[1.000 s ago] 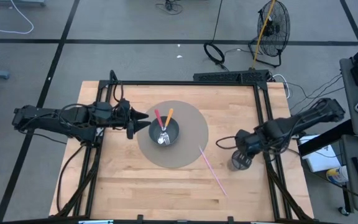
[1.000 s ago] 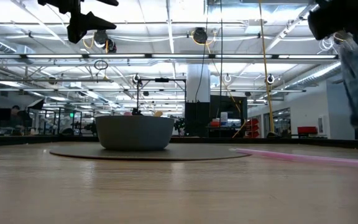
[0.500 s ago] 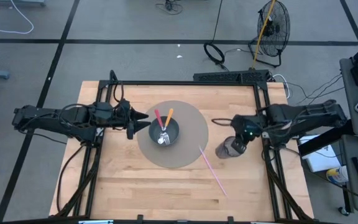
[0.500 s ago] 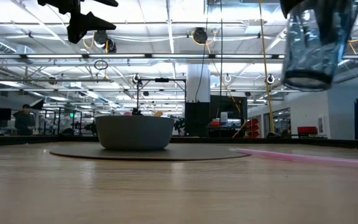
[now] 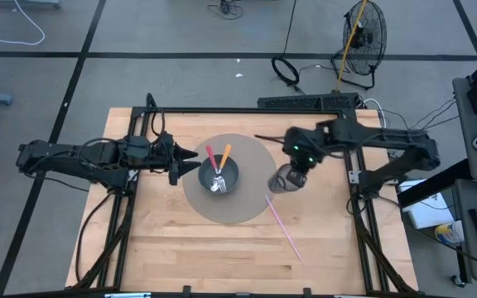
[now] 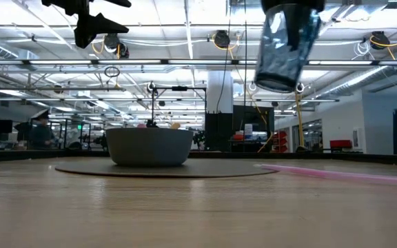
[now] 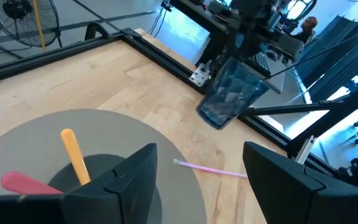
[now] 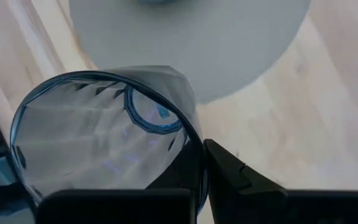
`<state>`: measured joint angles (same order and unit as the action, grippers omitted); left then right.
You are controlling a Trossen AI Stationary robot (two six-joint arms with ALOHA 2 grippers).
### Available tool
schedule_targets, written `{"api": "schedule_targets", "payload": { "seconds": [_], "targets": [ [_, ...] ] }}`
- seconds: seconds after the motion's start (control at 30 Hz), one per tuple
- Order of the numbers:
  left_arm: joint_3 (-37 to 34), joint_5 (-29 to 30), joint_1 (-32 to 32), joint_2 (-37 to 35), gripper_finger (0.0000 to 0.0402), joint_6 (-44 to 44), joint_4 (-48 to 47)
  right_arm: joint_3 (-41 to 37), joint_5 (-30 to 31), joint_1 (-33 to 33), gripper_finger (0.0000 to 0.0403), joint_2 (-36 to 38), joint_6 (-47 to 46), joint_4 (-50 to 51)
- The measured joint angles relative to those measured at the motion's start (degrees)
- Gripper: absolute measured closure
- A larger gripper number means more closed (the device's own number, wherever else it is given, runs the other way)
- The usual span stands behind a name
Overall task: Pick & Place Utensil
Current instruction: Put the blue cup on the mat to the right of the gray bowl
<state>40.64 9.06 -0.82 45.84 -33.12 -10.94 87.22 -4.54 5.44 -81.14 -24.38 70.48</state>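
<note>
From above, the right gripper point(image 5: 295, 170) grips a clear faceted tumbler point(image 5: 285, 180) at the right edge of the round grey mat point(image 5: 255, 157), while the left gripper point(image 5: 182, 162) hangs, fingers apart and holding nothing, just left of the dark bowl point(image 5: 219, 175). An orange-handled utensil point(image 5: 224, 154) and a red-handled utensil point(image 5: 209, 156) stand in the bowl; a pink straw point(image 5: 283, 225) lies on the wooden table point(image 5: 180, 240), right of the mat.

At table height, the tumbler point(image 6: 286, 45) hangs tilted in the air, well above the mat point(image 6: 164, 168) and right of the bowl point(image 6: 149, 147).

The left wrist camera sees its own parted fingers point(image 7: 135, 177) over the mat, the orange handle point(image 7: 74, 152) and the tumbler point(image 7: 230, 93) beyond.

The right wrist camera looks along the tumbler point(image 8: 104, 140), clenched at its rim.
</note>
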Motion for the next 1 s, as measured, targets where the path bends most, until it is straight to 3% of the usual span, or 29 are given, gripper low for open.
{"api": "schedule_targets", "payload": {
  "seconds": [0.33,1.0],
  "targets": [
    [0.0,0.0,-1.5,0.0,0.0158,-0.5,0.0,8.9,-0.2,4.7,0.0397,-11.2,7.4,-1.5],
    [0.0,0.5,-2.3,0.0,0.0158,-1.1,0.0,9.1,-1.7,8.0,0.0395,-23.5,5.6,-6.5]
  ]
}}
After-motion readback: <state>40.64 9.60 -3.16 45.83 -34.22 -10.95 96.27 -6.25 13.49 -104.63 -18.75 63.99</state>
